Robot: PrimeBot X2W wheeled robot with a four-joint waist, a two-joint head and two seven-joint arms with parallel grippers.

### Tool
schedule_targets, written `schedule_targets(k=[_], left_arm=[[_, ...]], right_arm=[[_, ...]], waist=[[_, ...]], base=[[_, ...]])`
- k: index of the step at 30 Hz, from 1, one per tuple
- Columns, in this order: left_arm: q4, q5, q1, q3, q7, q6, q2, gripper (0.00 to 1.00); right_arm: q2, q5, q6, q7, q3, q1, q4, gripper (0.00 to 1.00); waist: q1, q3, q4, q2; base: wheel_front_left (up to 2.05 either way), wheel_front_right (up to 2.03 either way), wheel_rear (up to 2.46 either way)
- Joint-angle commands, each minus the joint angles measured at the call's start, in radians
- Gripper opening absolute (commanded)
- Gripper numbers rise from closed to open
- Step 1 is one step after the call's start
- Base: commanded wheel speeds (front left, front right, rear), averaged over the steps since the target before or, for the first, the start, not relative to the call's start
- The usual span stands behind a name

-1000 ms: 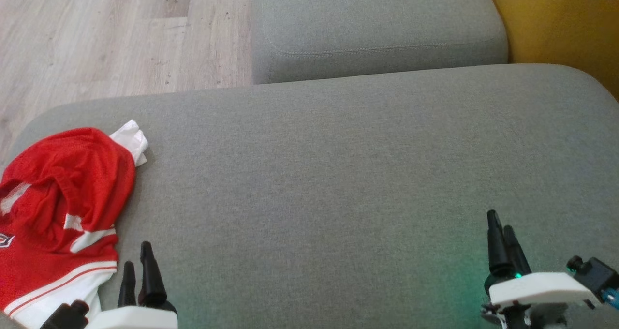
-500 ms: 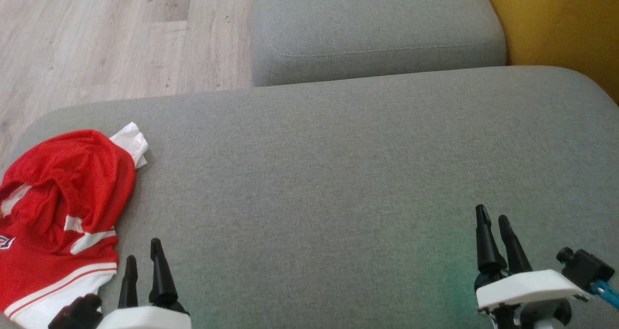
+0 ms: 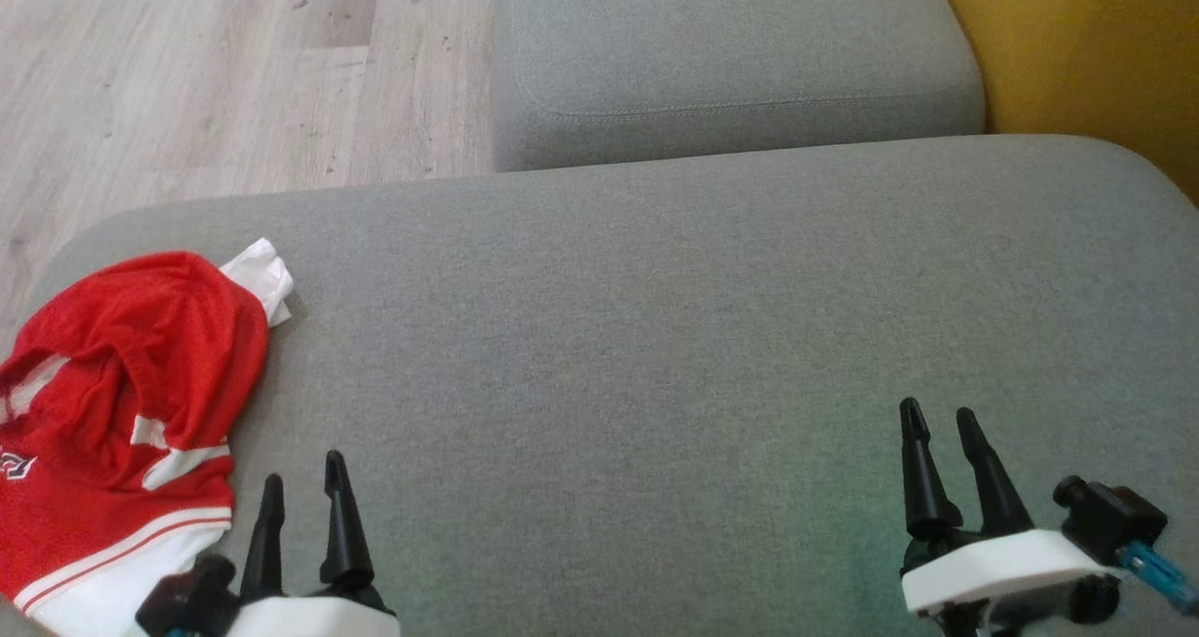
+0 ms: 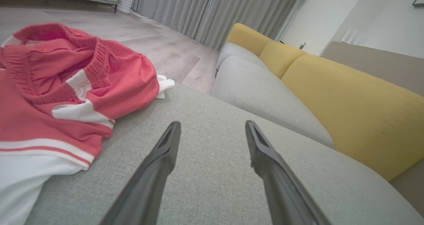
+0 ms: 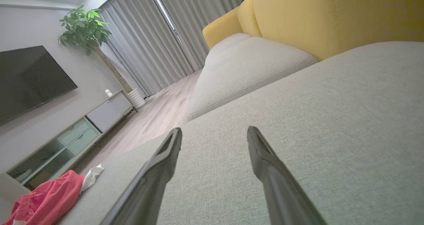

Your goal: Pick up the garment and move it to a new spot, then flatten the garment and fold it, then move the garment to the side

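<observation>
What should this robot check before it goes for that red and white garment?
1. left end effector open and holding nothing: ok.
2. right end effector open and holding nothing: ok.
3. garment in sight, at the left end of the grey cushion: ok.
4. left end effector close beside the garment, not touching it: ok.
5. garment flat enough to fold: not ok, it lies crumpled.
6. whole garment resting on the cushion: cannot tell, it runs past the edge of the head view.
</observation>
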Motion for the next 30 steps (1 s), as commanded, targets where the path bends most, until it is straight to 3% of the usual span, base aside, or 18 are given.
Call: schedule_targets(k=[1, 30], left_arm=[[-0.041, 0.026, -0.019, 0.011, -0.018, 0.01, 0.005, 1.0], [-0.066, 0.345, 0.002, -0.025, -0.103, 0.052, 0.007, 1.0]], right_arm=[[-0.008, -0.028, -0.001, -0.018, 0.017, -0.025, -0.041, 1.0], [-0.01, -0.403, -0.001, -0.104, 0.031, 0.001, -0.06, 1.0]], waist=[[-0.0001, 0.0, 0.001, 0.0], [-0.0001, -0.02, -0.01, 0.0]], base=[[0.0, 0.0, 0.0], [0.0, 0.0, 0.0]])
